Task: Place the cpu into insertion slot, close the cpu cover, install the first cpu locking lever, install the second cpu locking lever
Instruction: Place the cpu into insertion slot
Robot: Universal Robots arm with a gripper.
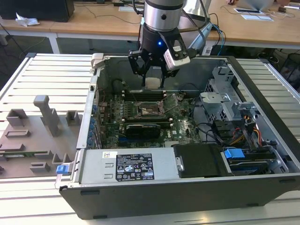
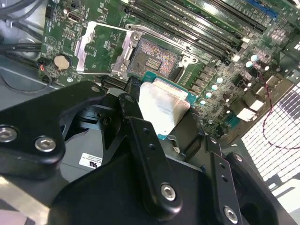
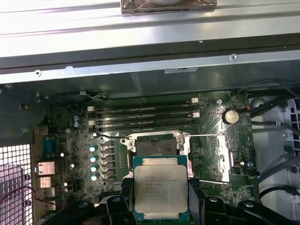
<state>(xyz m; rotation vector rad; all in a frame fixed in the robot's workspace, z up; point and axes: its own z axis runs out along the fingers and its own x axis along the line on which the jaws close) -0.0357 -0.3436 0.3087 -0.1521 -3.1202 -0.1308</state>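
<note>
The cpu (image 1: 153, 82), a small square chip with a pale silver top, hangs above the motherboard inside the open computer case. My gripper (image 1: 152, 77) is shut on it, one finger on each of two opposite edges. In both wrist views the cpu (image 2: 161, 108) (image 3: 161, 191) sits between the black fingers (image 2: 132, 123) (image 3: 199, 199), just short of the bare insertion slot (image 2: 157, 56) (image 3: 154, 146). The cpu cover (image 2: 99, 47) (image 3: 209, 158), a silver frame plate, is swung open beside the slot. Thin wire locking levers (image 3: 206, 136) stand free along it.
Memory slots (image 1: 143, 93) lie behind the insertion slot (image 1: 151, 110). A power supply (image 1: 131, 166) fills the case front, and a drive cage (image 1: 220, 101) with cables is on the exterior view's right. Grey fixtures (image 1: 44, 119) stand outside on the left.
</note>
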